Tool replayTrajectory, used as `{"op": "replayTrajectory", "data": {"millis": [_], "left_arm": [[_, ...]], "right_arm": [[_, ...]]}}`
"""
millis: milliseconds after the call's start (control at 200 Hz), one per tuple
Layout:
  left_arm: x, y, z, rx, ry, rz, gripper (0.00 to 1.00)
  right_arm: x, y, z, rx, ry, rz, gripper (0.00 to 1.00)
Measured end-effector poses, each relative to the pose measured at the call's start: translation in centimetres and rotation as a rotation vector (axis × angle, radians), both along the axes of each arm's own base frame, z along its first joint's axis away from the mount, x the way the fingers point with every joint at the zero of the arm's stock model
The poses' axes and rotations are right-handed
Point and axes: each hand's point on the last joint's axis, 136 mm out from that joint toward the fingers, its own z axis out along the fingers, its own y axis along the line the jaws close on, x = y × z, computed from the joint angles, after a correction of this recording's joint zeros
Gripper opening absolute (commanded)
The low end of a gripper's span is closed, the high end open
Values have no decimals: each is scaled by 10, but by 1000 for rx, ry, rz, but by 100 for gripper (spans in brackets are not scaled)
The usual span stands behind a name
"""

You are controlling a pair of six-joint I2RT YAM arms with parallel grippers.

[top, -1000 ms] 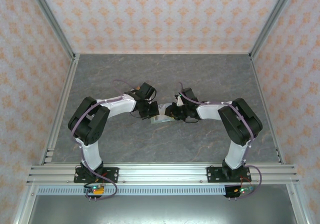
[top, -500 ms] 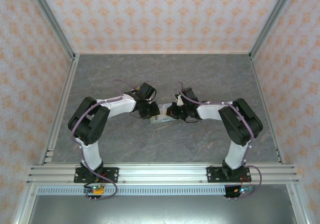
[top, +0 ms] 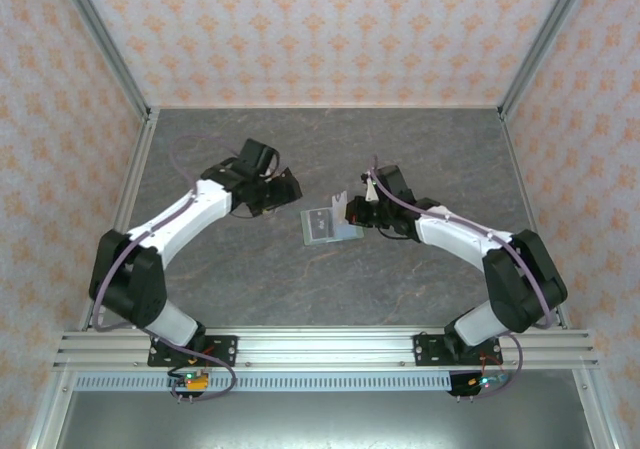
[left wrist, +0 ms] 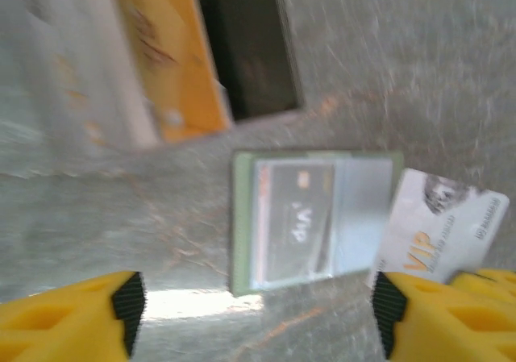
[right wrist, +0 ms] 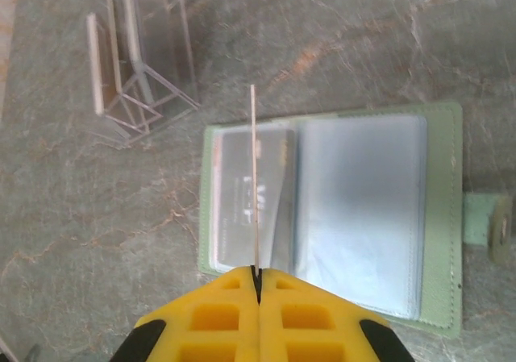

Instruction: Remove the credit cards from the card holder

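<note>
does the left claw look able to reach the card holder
Likely yes: the left claw is open, with bare table up to the card holder; the right claw, shut on a card, crowds the far side.

The surface (top: 400,149) is a grey, marbled slab with thin brownish veins running through it, dull in most places and shiny where the light catches it. Near its middle the card holder (top: 325,225) lies opened out flat, both sage-green panels down on the stone and the clear pockets facing up (right wrist: 355,217). Its small side tab sticks out past one panel and rests on the surface too. Near one corner of the holder, not touching it, stands a small clear plastic stand (right wrist: 141,80).
</note>
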Motion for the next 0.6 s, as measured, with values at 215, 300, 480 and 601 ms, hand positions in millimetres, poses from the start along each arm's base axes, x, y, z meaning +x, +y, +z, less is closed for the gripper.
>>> {"op": "replayTrajectory", "data": {"millis": [215, 300, 480, 601], "left_arm": [[-18, 82, -3, 105, 8, 191, 100], [-29, 102, -6, 141, 20, 239, 100], [-47, 133, -10, 168, 35, 326, 100], [-55, 141, -14, 174, 45, 353, 100]], "right_arm": [[5, 63, 48, -39, -128, 162, 0], [8, 95, 55, -43, -156, 224, 0], [23, 142, 35, -93, -127, 287, 0], [37, 157, 17, -123, -97, 287, 0]]}}
